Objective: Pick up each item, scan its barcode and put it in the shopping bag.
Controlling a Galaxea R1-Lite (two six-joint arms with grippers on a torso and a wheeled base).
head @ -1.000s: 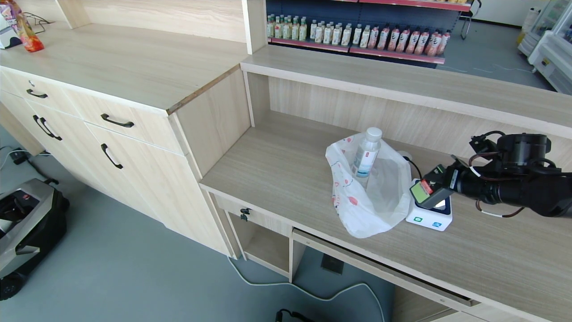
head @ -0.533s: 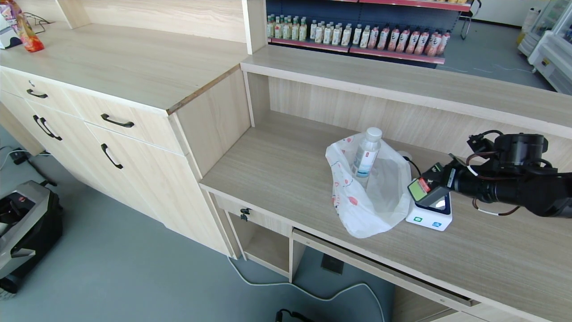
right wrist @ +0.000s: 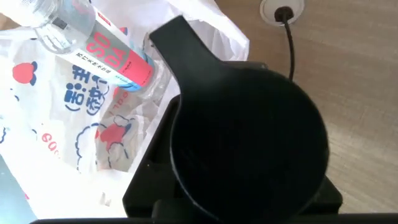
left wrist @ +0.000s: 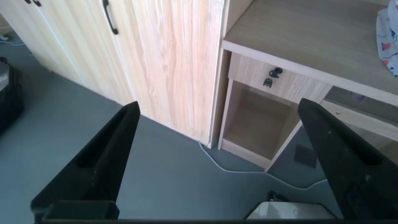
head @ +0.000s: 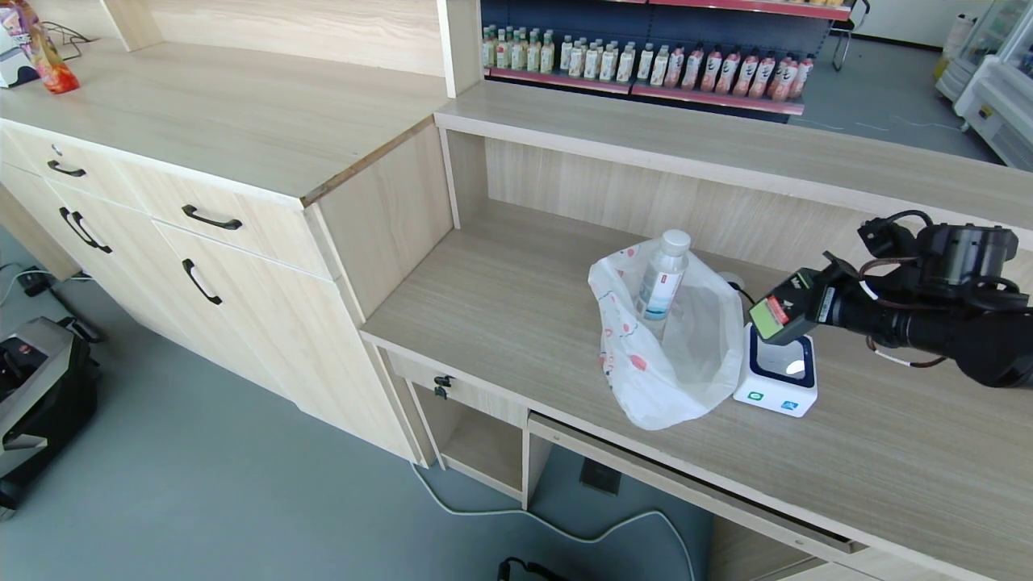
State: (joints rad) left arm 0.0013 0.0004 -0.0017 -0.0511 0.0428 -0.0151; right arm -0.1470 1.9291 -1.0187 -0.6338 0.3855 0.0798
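My right gripper [head: 795,311] is shut on a small item with a green and red face [head: 779,316], held in the air just above the white scanner [head: 776,381] on the counter. In the right wrist view the item's dark round body [right wrist: 249,137] blocks the fingers. To the left of the scanner stands the white shopping bag [head: 670,363], open at the top, with a clear water bottle [head: 662,278] upright inside it. The bottle [right wrist: 93,46] and the printed bag [right wrist: 56,118] lie just beyond the held item. My left gripper [left wrist: 217,109] hangs open over the grey floor, off the counter.
The wooden counter [head: 516,307] has a raised back wall and a higher shelf [head: 726,145] behind it. A black cable runs from the scanner to a socket [right wrist: 283,9]. Drawers [head: 210,218] stand to the left. Bare counter lies to the right of the scanner.
My right gripper has lifted the item up and a little to the right, off the scanner's top. The bag and the bottle have stayed put.
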